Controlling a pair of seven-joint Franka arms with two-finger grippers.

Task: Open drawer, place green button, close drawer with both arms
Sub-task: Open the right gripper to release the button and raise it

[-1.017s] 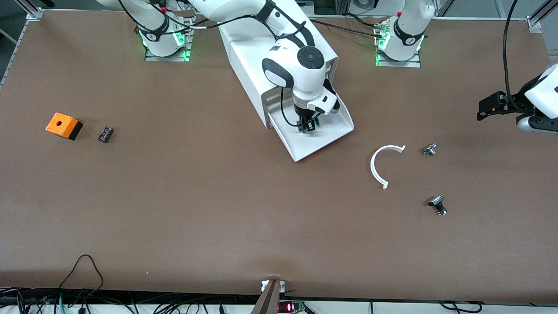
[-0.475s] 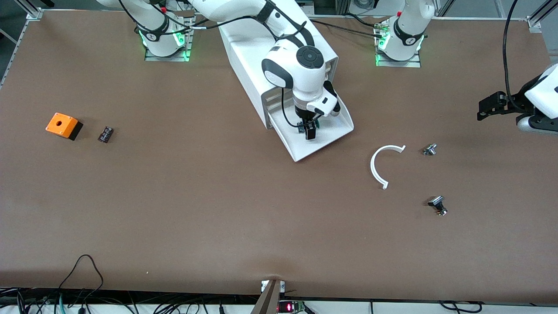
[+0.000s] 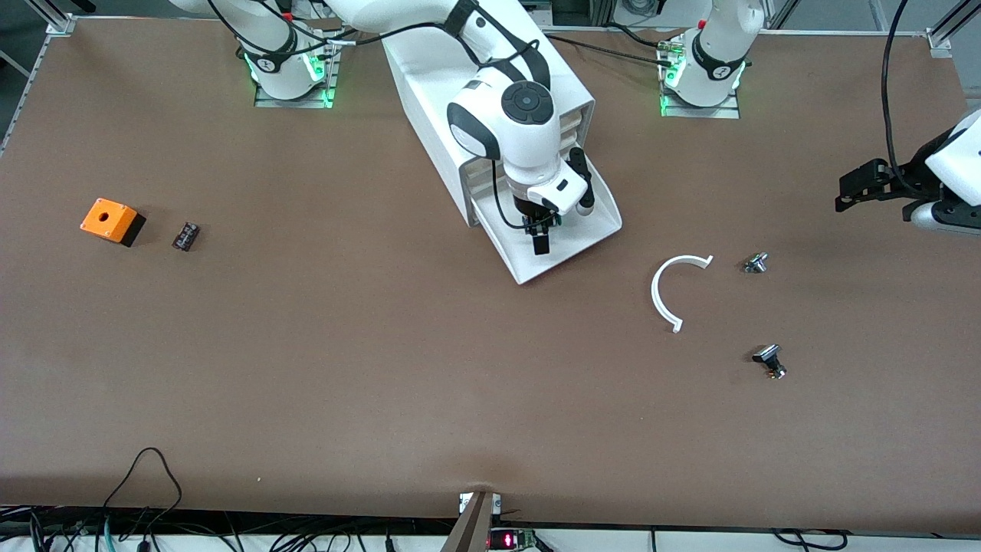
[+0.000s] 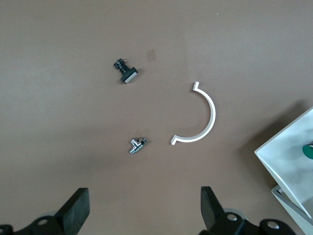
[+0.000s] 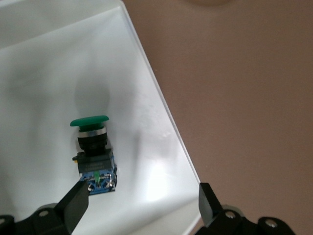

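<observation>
High front camera; two downward wrist cameras

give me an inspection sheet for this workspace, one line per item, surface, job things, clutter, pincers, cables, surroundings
Surface: brown table, no spills seen.
Job's things: drawer pulled open, lowest in the white cabinet; button lies inside it.
Clutter: orange box, small black part, white curved strip, silver T-shaped fitting, black-capped button.
Pincers: right pincer open over the drawer, button released; left pincer open, waiting over the table's left-arm end.
Cables: loose cables along the camera-side edge.
Surroundings: metal frame posts at corners.
</observation>
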